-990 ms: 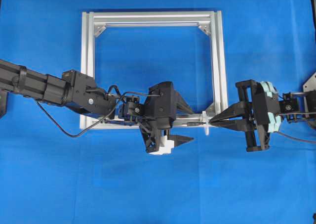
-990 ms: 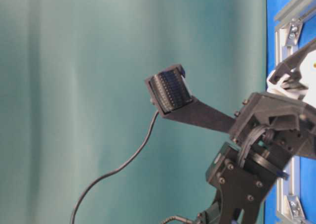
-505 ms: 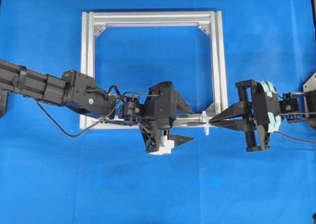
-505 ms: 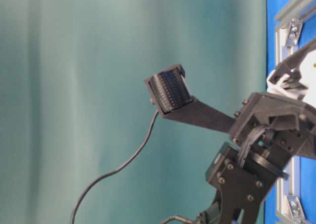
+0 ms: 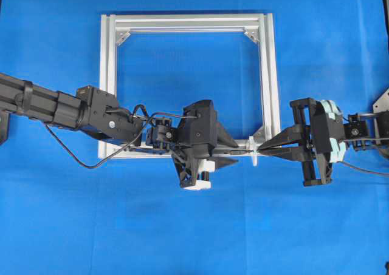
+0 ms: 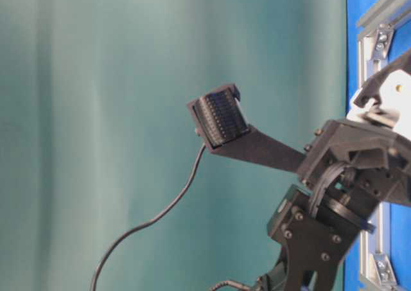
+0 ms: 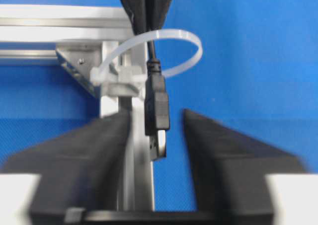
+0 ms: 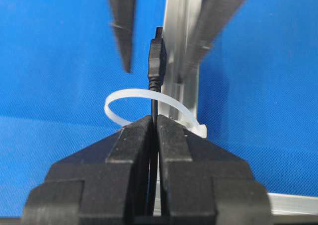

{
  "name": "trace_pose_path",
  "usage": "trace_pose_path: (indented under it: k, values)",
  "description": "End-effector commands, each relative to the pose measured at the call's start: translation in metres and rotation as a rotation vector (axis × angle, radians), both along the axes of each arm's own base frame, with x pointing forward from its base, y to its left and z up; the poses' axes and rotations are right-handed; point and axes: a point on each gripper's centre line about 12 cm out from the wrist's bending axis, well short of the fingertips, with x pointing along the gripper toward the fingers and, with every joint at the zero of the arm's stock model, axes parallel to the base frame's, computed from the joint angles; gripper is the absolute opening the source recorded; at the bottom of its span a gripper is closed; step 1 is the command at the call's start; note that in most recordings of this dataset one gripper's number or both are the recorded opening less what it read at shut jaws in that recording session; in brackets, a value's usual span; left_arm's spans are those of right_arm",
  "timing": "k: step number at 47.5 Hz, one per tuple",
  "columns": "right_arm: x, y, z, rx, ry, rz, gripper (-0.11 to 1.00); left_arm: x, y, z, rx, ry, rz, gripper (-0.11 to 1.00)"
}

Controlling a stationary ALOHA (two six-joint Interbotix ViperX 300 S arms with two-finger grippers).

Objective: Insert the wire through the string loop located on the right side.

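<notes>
Right wrist view: the right fingers (image 8: pixel 154 135) were pressed tight together on the wire (image 8: pixel 153 108), which ran up between them, passed through the string loop (image 8: pixel 149 97) and ended in its black plug beyond the loop. The loop was a white tie fastened to the aluminium frame (image 8: pixel 181 41), at the frame's right near corner.

In the left wrist view the left fingers (image 7: pixel 157 135) stood on either side of the plug (image 7: pixel 157 103), partly apart, with a gap showing on each side of it; they were not yet touching it as far as that view showed. The plug's metal tip pointed toward the left wrist camera, and the wire behind it went through the loop (image 7: pixel 191 38) into the closed right fingers (image 7: pixel 147 6).

From overhead, the left fingers (image 5: pixel 234 153) lay along the frame's near rail (image 5: pixel 121 149), pointing at the loop (image 5: pixel 252 150), and the right fingers (image 5: pixel 262 148) met the loop from the other side. The frame lay on the blue bench (image 5: pixel 182 226), toward its far edge. A black cable (image 5: pixel 73 156) curved over the bench beside the left arm.

The table-level view showed part of an arm and a cable against a green backdrop, with part of the frame and the blue bench at the right edge.
</notes>
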Motion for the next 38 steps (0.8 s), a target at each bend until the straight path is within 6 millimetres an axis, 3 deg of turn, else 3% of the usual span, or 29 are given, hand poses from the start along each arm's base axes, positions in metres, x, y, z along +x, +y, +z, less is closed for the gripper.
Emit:
trace_pose_path:
  k: [1, 5, 30, 34, 38]
  values:
    - [0.0032, 0.0001, 0.0048, 0.005, -0.022, -0.004, -0.03, 0.0064, -0.0022, 0.0182, -0.003, -0.058, -0.004, 0.23]
    - [0.0032, 0.0001, 0.0048, 0.005, -0.022, -0.004, -0.03, 0.0065, -0.003, 0.0186, -0.001, -0.061, -0.006, 0.07]
    - [0.0015, 0.0006, 0.0007, -0.001, 0.018, 0.003, -0.02, 0.0052, -0.0044, 0.0169, -0.002, -0.052, -0.009, 0.08]
    - [0.002, 0.0006, 0.001, 0.001, 0.017, 0.001, 0.04, 0.0052, -0.0044, 0.0169, -0.002, -0.052, -0.009, 0.08]
    - [0.0029, 0.0009, 0.0018, 0.002, 0.014, 0.001, 0.21, 0.0048, -0.0043, 0.0172, -0.002, -0.052, -0.009, 0.08]
